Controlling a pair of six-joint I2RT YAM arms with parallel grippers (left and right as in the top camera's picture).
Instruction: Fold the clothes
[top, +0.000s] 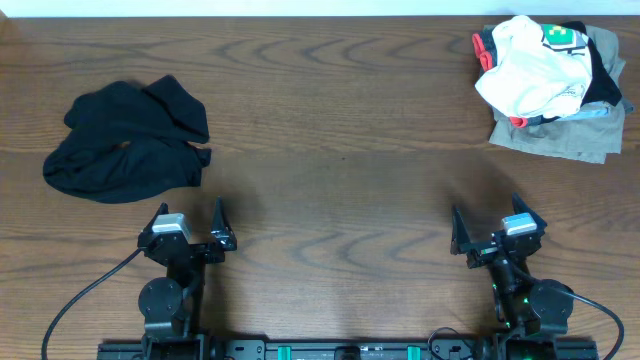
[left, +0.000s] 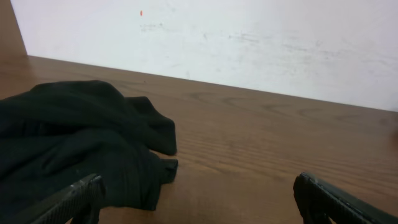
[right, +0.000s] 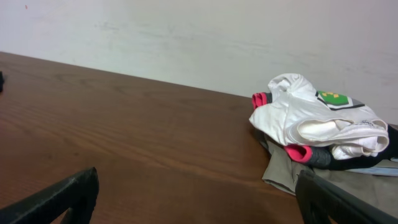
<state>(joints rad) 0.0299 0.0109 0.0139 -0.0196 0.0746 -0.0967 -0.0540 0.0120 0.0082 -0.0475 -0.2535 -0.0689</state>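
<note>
A crumpled black garment (top: 125, 145) lies on the left of the table, also in the left wrist view (left: 74, 143). A bunched white T-shirt (top: 525, 70) with a green-and-yellow print tops a pile at the far right, seen from the right wrist too (right: 311, 118). My left gripper (top: 190, 228) sits open near the front edge, just below and right of the black garment, nothing between its fingers (left: 78, 196). My right gripper (top: 497, 232) is open as well, well short of the pile, its fingers (right: 329, 199) empty.
Under the white T-shirt lie a dark garment with red-orange trim (top: 487, 50) and a khaki-olive garment (top: 560, 140). A white wall (left: 249, 37) stands behind the wooden table (top: 330, 130).
</note>
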